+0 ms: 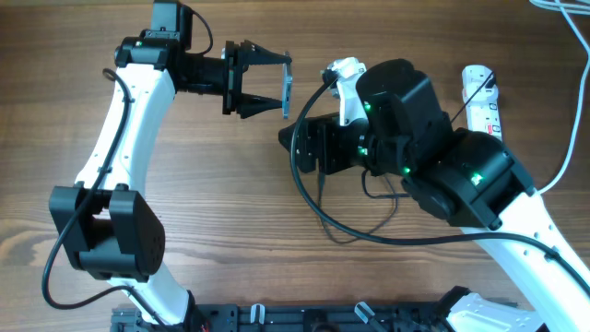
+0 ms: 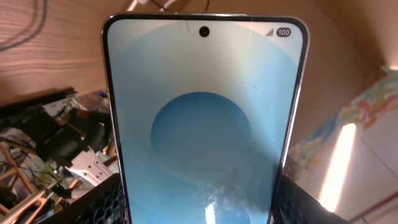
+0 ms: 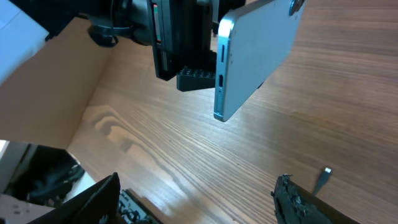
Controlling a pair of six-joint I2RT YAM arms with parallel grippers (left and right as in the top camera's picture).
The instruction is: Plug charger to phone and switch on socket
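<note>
The left gripper (image 1: 275, 81) is pinched on the flat, silver-edged smartphone with the pale blue lit screen, the phone (image 1: 288, 88). It holds the phone on edge, clear of the brown wooden table (image 1: 230, 212), its fingers (image 2: 102, 202) pressing the two long sides. The small charging port (image 3: 219, 81) in the phone's end faces the right arm.

Just right of the phone and a little lower, the right gripper (image 3: 198, 180) points at that end with its jaws spread and nothing between them. The thin black looping cable, the charger (image 1: 323, 217), passes beneath this arm on the table below and right of the phone. Its small metal-tipped plug (image 3: 323, 177) shows just outside one finger, well short of the port; it lies on the wood.

Far right of the phone lies the white oblong power strip with red switch marks, the socket (image 1: 483, 101), with a black plug seated in it and no gripper near it.

By my reading, only the presenting of the phone is done. Grasping the plug, seating it in the port and pressing the switch all remain. The switch's position is too small to read.
</note>
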